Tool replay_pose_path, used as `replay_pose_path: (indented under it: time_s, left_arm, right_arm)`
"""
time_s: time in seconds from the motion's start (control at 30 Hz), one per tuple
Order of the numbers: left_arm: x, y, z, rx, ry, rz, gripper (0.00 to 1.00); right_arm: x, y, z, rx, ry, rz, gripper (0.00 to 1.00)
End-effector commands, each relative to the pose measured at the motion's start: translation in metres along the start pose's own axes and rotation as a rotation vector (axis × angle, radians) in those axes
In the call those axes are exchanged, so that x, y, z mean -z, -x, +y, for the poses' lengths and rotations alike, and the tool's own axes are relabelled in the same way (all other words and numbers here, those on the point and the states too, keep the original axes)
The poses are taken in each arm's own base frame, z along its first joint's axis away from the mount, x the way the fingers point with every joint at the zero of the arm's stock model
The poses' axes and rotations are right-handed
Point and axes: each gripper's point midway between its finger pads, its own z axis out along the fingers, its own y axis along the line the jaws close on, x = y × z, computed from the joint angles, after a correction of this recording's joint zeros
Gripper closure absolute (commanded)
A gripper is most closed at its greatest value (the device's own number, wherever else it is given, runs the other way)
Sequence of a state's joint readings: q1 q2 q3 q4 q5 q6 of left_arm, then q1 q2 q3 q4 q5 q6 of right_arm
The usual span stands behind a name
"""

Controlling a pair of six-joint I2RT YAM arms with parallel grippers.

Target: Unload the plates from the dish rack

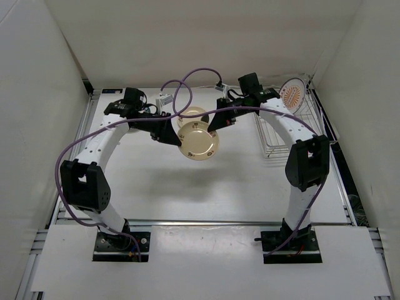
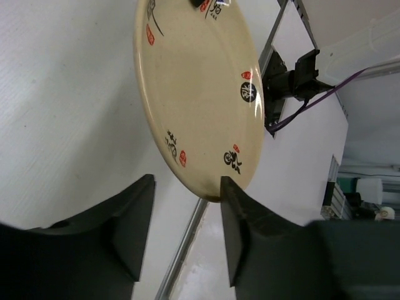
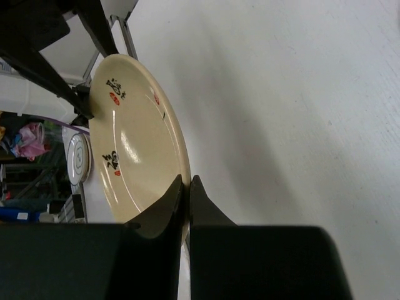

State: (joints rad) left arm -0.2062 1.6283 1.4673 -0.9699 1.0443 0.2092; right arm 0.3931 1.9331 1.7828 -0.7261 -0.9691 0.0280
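Observation:
The white plate with dark lettered rim (image 1: 199,140) hangs on edge in mid-air over the table's middle. My right gripper (image 1: 215,125) is shut on its rim, and in the right wrist view the gripper (image 3: 186,181) pinches the plate (image 3: 134,150) thin between both fingers. My left gripper (image 1: 172,134) is open on the plate's other side. In the left wrist view the plate's (image 2: 200,94) lower edge dips between the spread jaws of the gripper (image 2: 186,184), touching the right finger (image 2: 240,219). The tan plate (image 1: 192,114) lies behind on the table. The sunburst plate (image 1: 292,94) stands in the dish rack (image 1: 281,134).
White walls close in the table on the left, back and right. The rack sits at the far right against the wall. A purple cable (image 1: 187,84) loops above the grippers. A metal rail (image 1: 206,222) runs along the near edge.

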Motion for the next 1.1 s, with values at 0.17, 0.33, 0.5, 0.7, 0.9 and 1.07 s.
replay_pose_path:
  time_s: [0.17,0.33,0.5,0.7,0.9,1.07]
  left_arm:
    - [-0.004,0.008,-0.001,-0.001,-0.035,-0.016,0.52]
    - [-0.005,0.01,-0.001,0.0,-0.034,-0.021,0.6]
    - [-0.005,0.01,-0.001,0.0,-0.034,-0.021,0.71]
    - [-0.005,0.017,0.011,0.019,0.032,-0.039,0.86]
    - [-0.003,0.034,0.024,0.036,0.121,-0.074,0.9]
    - [-0.006,0.045,0.029,0.04,0.112,-0.086,0.9]
  right_arm:
    - [-0.002,0.016,0.018,0.048,0.063,-0.027,1.0]
    - [-0.008,0.013,0.024,0.046,0.074,-0.013,1.0]
    - [-0.012,0.017,0.026,0.066,0.072,-0.016,1.0]
    - [-0.009,0.019,-0.004,0.051,-0.118,-0.025,0.58]
    - [0.021,0.021,-0.027,0.135,-0.349,-0.05,0.32]
    - [0.062,0.021,-0.041,0.143,-0.496,-0.103,0.32]
